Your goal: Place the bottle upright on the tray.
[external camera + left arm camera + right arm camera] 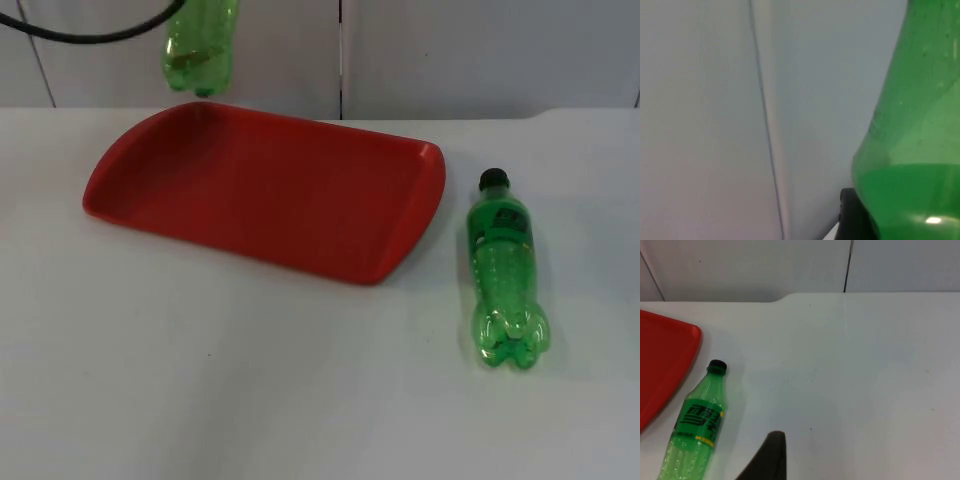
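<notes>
A green plastic bottle (200,45) hangs in the air above the far left corner of the red tray (150,190), base downward. My left gripper is shut on it, and a black fingertip (852,215) presses against the bottle's green wall (910,150) in front of the partition wall. A second green bottle (507,270) with a black cap (494,180) lies on its side on the table just right of the tray, cap pointing toward the wall. My right gripper (767,460) waits above the table, near this lying bottle (695,425) and to its right.
The tray's right rim (425,200) is close to the lying bottle. White table top (250,380) stretches in front of the tray and to the right (865,380). The grey partition wall (450,50) closes off the back.
</notes>
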Tool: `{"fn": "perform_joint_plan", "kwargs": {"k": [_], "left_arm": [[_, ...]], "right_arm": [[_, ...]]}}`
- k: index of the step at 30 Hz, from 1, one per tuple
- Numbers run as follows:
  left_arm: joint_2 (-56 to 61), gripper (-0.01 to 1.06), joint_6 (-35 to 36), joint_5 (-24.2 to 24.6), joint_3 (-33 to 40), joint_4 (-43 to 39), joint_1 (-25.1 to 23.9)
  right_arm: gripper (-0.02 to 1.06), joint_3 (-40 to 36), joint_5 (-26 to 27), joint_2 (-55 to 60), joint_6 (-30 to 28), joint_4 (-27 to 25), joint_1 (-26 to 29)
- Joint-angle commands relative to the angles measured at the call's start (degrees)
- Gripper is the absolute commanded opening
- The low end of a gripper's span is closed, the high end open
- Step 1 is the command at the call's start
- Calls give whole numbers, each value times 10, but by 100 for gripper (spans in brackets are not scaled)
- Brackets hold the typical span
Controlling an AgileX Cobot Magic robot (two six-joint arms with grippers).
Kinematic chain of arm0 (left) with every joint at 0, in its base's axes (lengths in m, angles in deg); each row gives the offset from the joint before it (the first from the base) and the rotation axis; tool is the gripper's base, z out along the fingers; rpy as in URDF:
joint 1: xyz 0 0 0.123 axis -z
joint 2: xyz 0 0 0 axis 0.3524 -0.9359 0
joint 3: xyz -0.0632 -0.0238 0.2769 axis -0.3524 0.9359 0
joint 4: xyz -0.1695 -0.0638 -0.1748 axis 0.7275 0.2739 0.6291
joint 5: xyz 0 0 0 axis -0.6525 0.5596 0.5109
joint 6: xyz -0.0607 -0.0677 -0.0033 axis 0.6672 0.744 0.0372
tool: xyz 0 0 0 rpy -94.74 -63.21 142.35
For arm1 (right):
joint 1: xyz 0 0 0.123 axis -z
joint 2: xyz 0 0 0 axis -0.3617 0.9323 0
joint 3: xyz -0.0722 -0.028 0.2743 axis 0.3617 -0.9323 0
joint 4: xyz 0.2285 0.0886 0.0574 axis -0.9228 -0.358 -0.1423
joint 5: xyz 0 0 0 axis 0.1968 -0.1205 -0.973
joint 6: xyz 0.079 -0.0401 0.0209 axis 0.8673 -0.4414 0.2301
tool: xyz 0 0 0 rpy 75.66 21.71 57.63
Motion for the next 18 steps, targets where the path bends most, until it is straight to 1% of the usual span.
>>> {"fn": "perform_joint_plan", "kwargs": {"k": [1, 5, 8, 9, 10, 12, 18], "left_arm": [[-21, 0, -10, 22, -32, 8, 2], [-80, 0, -1, 39, -82, 8, 2], [-109, 0, -1, 51, -103, 8, 2], [-133, 0, -2, 75, -123, 8, 2], [-133, 0, -2, 75, -123, 8, 2], [-162, 0, -10, 105, -149, 8, 2], [-230, 0, -22, 108, -214, 8, 2]], "right_arm": [[105, 1, 10, -2, -3, 1, 2], [105, 1, 5, -2, -3, 1, 2], [105, 1, -5, -2, -3, 1, 2], [105, 1, -9, -2, -3, 1, 2], [105, 1, -9, -2, -3, 1, 2], [105, 1, -15, -2, -3, 0, 2], [105, 1, -17, -2, -3, -1, 2]]}}
